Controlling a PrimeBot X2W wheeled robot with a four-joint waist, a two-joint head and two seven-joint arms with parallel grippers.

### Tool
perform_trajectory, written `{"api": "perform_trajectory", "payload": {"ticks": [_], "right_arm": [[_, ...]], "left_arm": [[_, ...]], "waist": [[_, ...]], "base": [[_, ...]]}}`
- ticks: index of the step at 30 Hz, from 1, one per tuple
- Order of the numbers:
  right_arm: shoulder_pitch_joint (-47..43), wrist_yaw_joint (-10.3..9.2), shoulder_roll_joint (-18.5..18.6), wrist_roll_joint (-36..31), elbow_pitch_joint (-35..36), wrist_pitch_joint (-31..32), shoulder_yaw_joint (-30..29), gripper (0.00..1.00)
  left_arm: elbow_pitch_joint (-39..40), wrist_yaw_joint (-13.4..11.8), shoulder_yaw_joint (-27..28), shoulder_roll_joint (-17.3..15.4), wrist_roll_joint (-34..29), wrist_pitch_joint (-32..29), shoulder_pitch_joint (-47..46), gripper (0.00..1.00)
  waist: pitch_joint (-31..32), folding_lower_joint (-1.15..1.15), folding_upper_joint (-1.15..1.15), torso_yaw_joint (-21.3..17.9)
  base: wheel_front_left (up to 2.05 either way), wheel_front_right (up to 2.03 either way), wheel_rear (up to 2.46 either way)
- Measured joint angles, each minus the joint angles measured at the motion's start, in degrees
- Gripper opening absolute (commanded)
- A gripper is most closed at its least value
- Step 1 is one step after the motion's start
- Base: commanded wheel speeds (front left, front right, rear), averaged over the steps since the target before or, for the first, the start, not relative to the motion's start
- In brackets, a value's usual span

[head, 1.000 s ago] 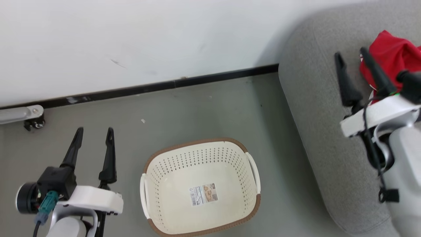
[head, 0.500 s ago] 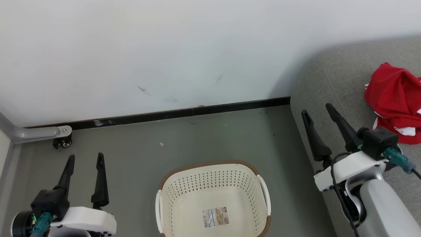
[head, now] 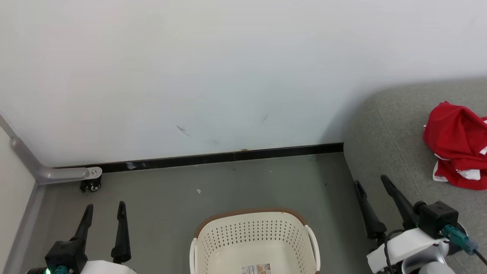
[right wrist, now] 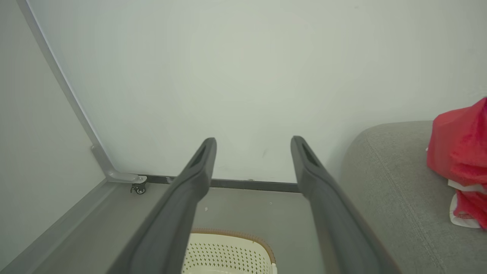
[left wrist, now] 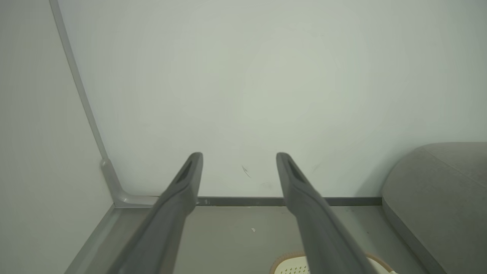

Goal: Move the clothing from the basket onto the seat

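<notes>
As the clothing (head: pixel 456 148) lies on the seat (head: pixel 388 152) right of the right fingers (head: pixel 369 220), these and the left fingers (head: pixel 121 232) gape empty, flanking the basket (head: pixel 255 236), whose cropped floor likely merits checking.

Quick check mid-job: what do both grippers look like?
Left gripper and right gripper: two long black tapering fingers each, white housing, black block with teal plug. Black cable loops by the right one; green light on the left.
</notes>
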State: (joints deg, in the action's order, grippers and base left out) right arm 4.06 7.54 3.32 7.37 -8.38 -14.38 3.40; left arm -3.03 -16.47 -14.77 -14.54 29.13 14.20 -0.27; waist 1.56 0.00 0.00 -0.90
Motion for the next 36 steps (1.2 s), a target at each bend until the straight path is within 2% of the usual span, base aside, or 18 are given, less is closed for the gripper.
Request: {"api": "perform_trajectory", "payload": {"ticks": [18,36], "right_arm": [[-8.88,0.00,-0.98,-2.19,4.45,0.00,-1.47,1.00],[-10.09,0.00,-0.98,-0.79,7.80,0.00,-1.26,1.00]], "left_arm": [[-0.37,-0.01,0.08,-0.47,0.00,0.01,3.92,1.00],[-0.38,0.00,0.45,-1.83,0.00,-0.22,3.92,1.00]], "waist": [[3.82,0.00,0.00,-0.43],[3.14,0.00,0.00,0.04]], "base": [[0.00,0.00,0.00],[0.00,0.00,0.00]]}}
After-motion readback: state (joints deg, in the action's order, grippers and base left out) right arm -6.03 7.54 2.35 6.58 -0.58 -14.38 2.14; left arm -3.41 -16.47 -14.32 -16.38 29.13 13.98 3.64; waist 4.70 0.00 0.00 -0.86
